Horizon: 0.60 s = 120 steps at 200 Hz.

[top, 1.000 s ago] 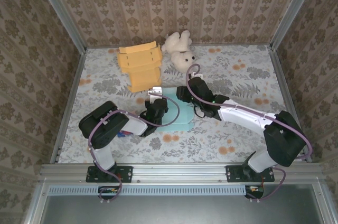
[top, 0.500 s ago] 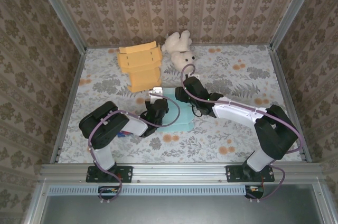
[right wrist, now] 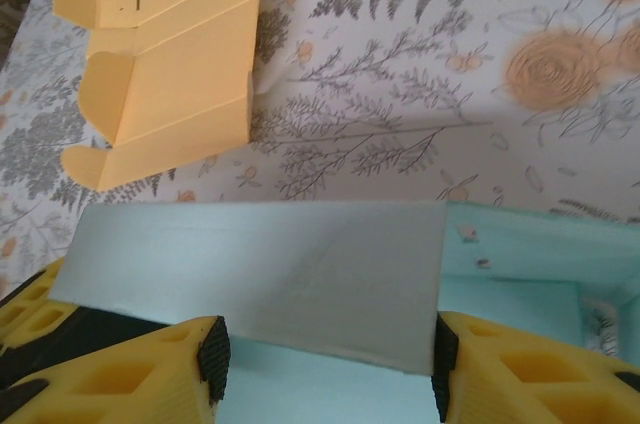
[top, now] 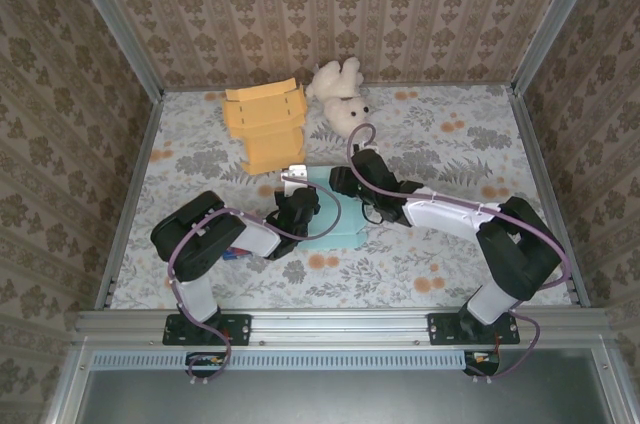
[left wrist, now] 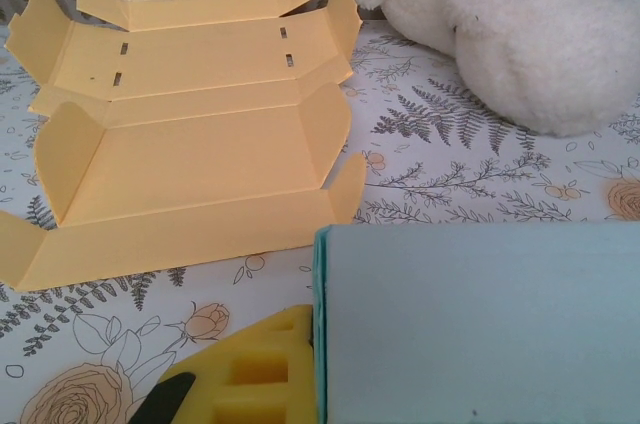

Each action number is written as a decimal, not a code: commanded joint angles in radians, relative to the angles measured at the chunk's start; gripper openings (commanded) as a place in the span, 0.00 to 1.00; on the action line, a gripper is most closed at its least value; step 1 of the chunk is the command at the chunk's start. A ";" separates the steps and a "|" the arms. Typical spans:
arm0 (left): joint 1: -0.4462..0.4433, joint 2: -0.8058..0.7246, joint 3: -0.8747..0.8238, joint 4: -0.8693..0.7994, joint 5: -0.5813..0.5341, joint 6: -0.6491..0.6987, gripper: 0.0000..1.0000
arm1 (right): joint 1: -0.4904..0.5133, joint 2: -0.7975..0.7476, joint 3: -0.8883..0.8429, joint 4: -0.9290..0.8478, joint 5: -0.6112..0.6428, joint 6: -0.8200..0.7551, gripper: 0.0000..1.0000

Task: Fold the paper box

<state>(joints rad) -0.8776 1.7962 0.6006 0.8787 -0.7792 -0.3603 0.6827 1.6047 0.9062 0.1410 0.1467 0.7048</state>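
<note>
Left gripper (top: 296,184) is clamped on the left edge of the paper box (top: 340,229), which sits between the arms; right gripper (right wrist: 325,359) stands with jaws apart, straddling a raised flap (right wrist: 270,274). Pushing that flap hard could tear the pinched edge. I judge the box's long axis runs away from the arms, open side up.

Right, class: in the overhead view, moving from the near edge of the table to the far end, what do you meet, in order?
metal rail → teal paper box → unfolded yellow box → patterned back wall
</note>
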 commanded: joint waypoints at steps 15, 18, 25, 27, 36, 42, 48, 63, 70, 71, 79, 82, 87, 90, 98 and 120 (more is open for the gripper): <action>-0.015 0.017 0.012 -0.026 0.020 -0.019 0.00 | 0.010 -0.034 -0.042 0.055 0.015 0.016 0.57; -0.016 0.017 0.010 -0.026 0.018 -0.019 0.00 | 0.009 -0.035 -0.046 0.049 0.030 0.011 0.57; -0.016 0.016 0.010 -0.026 0.018 -0.019 0.00 | 0.007 -0.035 -0.053 0.043 0.058 0.002 0.57; -0.015 0.015 0.009 -0.026 0.018 -0.019 0.00 | 0.005 -0.036 -0.056 0.041 0.064 -0.001 0.57; -0.015 0.015 0.008 -0.026 0.018 -0.019 0.00 | -0.002 -0.035 -0.069 0.039 0.082 -0.002 0.57; -0.015 0.016 0.007 -0.026 0.018 -0.019 0.00 | -0.009 -0.033 -0.078 0.040 0.089 -0.002 0.58; -0.015 0.017 0.007 -0.026 0.018 -0.019 0.00 | -0.017 -0.032 -0.084 0.040 0.092 -0.001 0.58; -0.015 0.014 0.005 -0.024 0.020 -0.017 0.00 | -0.039 -0.022 -0.095 0.036 0.100 -0.001 0.58; -0.015 0.014 0.004 -0.024 0.021 -0.014 0.00 | -0.051 -0.017 -0.101 0.038 0.100 -0.001 0.58; -0.015 0.014 0.004 -0.023 0.021 -0.014 0.00 | -0.052 -0.017 -0.103 0.038 0.100 -0.001 0.58; -0.015 0.009 0.002 -0.023 0.021 -0.014 0.00 | -0.064 -0.015 -0.113 0.048 0.096 0.000 0.59; -0.015 0.009 0.002 -0.023 0.021 -0.013 0.00 | -0.068 -0.014 -0.117 0.054 0.094 -0.002 0.59; -0.015 0.007 0.000 -0.023 0.021 -0.012 0.00 | -0.075 -0.016 -0.126 0.067 0.090 -0.006 0.59; -0.015 0.006 0.000 -0.023 0.021 -0.013 0.00 | -0.078 -0.018 -0.133 0.076 0.089 -0.009 0.59; -0.015 0.004 -0.001 -0.023 0.021 -0.011 0.00 | -0.086 -0.024 -0.151 0.106 0.080 -0.020 0.60; -0.016 0.002 -0.002 -0.023 0.021 -0.008 0.00 | -0.116 -0.027 -0.188 0.180 0.012 -0.060 0.63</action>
<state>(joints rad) -0.8845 1.7962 0.6006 0.8791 -0.7780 -0.3634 0.5926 1.5959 0.7586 0.2298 0.2047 0.6975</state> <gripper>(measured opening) 0.080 0.613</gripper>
